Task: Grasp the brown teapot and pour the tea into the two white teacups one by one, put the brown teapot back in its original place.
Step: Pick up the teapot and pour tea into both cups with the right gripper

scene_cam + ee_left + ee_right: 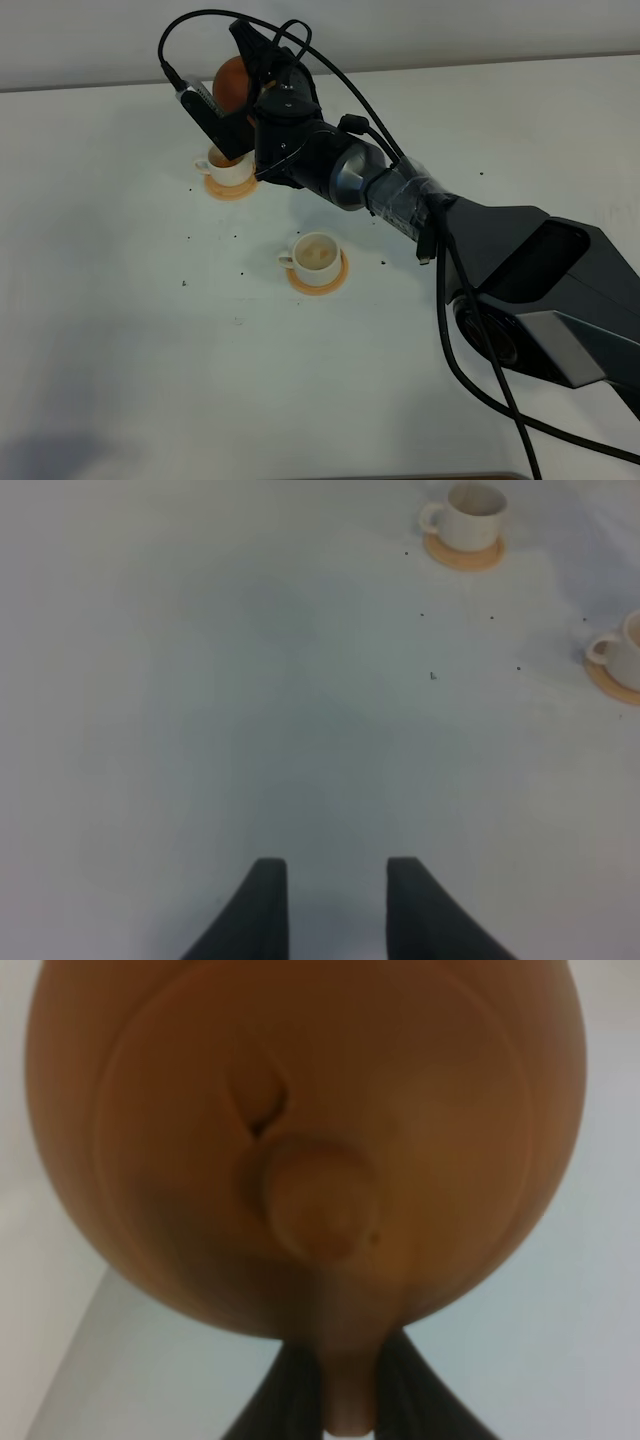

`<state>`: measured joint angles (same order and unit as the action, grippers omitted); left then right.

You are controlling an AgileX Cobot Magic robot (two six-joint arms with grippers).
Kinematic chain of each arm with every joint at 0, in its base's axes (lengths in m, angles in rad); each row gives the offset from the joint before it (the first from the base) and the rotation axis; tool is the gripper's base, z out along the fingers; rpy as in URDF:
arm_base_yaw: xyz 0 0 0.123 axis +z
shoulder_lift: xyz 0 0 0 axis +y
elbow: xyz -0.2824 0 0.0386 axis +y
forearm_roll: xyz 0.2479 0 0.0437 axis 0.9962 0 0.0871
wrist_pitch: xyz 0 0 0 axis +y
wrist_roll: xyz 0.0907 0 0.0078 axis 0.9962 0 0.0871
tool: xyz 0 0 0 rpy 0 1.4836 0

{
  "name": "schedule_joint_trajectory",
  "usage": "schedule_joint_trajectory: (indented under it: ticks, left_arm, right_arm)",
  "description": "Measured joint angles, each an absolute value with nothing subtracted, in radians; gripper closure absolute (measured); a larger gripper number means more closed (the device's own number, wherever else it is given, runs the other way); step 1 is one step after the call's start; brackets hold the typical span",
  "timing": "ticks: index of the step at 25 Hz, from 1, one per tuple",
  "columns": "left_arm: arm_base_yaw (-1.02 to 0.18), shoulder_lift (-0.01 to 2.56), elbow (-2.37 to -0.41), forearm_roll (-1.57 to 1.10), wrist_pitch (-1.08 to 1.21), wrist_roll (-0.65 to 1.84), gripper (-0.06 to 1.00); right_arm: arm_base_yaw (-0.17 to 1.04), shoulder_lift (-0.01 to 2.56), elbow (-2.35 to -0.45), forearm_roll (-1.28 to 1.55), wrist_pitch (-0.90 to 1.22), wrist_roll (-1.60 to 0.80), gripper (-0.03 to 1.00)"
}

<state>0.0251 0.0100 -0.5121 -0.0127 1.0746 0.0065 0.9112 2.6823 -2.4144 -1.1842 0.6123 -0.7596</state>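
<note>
My right gripper (254,92) reaches across to the far left and is shut on the loop handle of the brown teapot (231,84), holding it in the air just above the far white teacup (228,167). The right wrist view shows the teapot (300,1110) up close, lid knob toward the camera and handle between the fingers (290,1400). The near teacup (316,255) stands on its orange coaster (318,279) and holds brownish liquid. My left gripper (337,900) is open and empty over bare table; both cups (475,512) (625,650) lie far from it. The beige coaster is out of view.
The white table (120,340) carries a few small dark specks around the cups. The right arm's body and cables (520,290) fill the right side of the exterior view. The far cup's orange coaster (232,189) sits near the table's back edge.
</note>
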Motion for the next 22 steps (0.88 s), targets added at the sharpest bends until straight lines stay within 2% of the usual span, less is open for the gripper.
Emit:
schedule_joint_trajectory:
  ticks: [22]
  left_arm:
    - [0.025, 0.01, -0.512, -0.013, 1.075, 0.007, 0.7]
  right_arm:
    - [0.912, 2.682, -2.414, -1.248, 0.632, -0.771, 0.87]
